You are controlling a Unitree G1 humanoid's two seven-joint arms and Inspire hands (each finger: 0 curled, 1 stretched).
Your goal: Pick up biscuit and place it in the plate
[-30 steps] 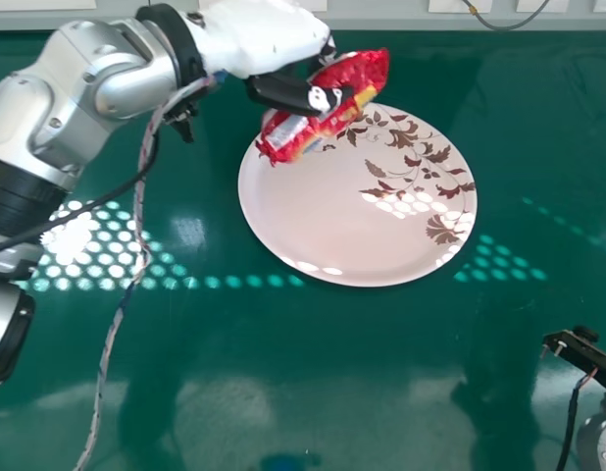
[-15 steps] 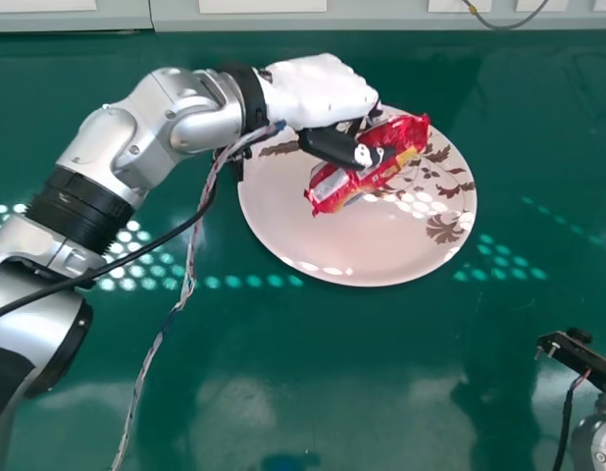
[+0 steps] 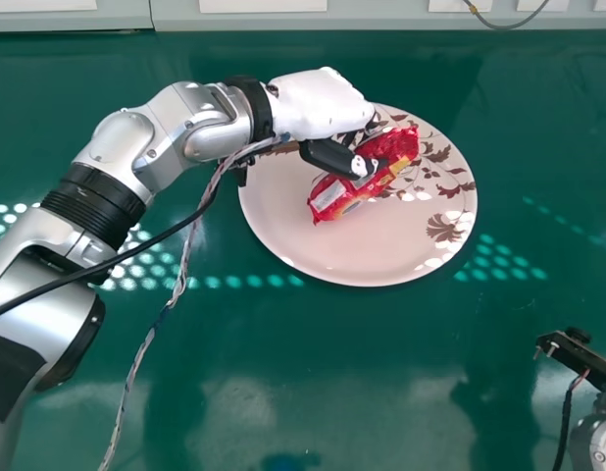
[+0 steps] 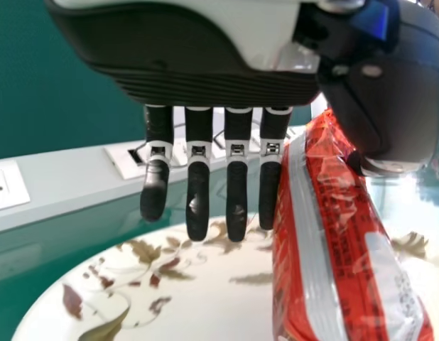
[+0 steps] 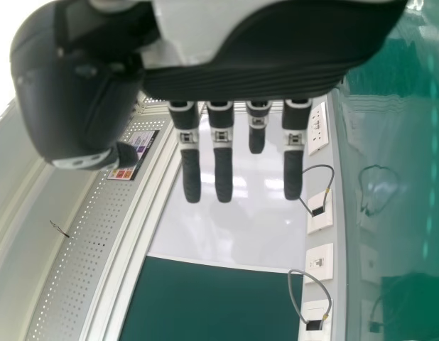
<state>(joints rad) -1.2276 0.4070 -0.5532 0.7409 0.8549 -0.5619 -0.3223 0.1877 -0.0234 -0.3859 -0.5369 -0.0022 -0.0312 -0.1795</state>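
Observation:
In the head view my left hand (image 3: 318, 103) is over the upper left part of the round plate (image 3: 283, 221), its thumb against the red biscuit packet (image 3: 334, 199). The packet slants over the plate's middle; whether it touches the plate I cannot tell. The left wrist view has my left hand (image 4: 236, 192) pinching the packet (image 4: 337, 241) between the thumb and the nearest finger, with the floral plate (image 4: 163, 284) below. My right hand (image 5: 223, 163) has straight fingers and nothing in its grasp in the right wrist view.
Green tabletop (image 3: 381, 392) surrounds the plate. A pale ledge (image 3: 381, 22) runs along the table's far edge. Loose cables (image 3: 171, 304) hang from my left forearm. Part of my right arm (image 3: 595, 442) stands at the lower right.
My left hand has carried the packet rightward and nearer, from the plate's far left rim to above its middle. Over the last half second it shifted only slightly. The right arm has hardly moved.

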